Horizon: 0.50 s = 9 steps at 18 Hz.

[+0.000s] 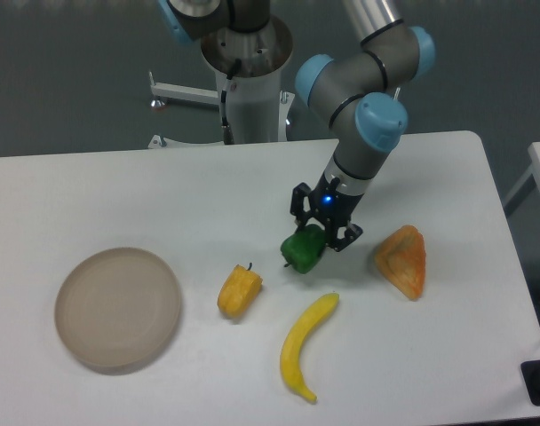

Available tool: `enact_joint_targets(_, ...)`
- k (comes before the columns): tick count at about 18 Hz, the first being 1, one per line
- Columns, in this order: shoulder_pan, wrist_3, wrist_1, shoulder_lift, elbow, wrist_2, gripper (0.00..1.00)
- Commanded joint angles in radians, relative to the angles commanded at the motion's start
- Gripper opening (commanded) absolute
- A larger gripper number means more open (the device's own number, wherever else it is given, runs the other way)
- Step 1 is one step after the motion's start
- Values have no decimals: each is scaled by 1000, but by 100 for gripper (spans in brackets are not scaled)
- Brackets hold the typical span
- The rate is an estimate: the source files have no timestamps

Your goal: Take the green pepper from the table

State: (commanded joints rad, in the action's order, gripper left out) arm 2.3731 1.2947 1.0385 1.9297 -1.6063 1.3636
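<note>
The green pepper [302,251] is small, glossy and dark green, near the middle of the white table [252,195]. My gripper [316,238] reaches down from the upper right, and its black fingers stand on either side of the pepper's upper right part. The jaws appear closed against the pepper. I cannot tell whether the pepper rests on the table or hangs just above it. The pepper's right side is hidden behind the fingers.
A yellow-orange pepper [240,290] lies left of the green one. A banana [304,345] lies in front. An orange wedge-shaped item [402,260] lies to the right. A round tan plate [118,307] sits at the front left. The robot base [249,80] stands behind the table.
</note>
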Motion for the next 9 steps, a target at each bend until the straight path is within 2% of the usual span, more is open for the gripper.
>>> enact_joint_targets(3,-3,2,51,20,94,58,33)
enact_joint_targets(9,-34,2,92,72,248,118,33)
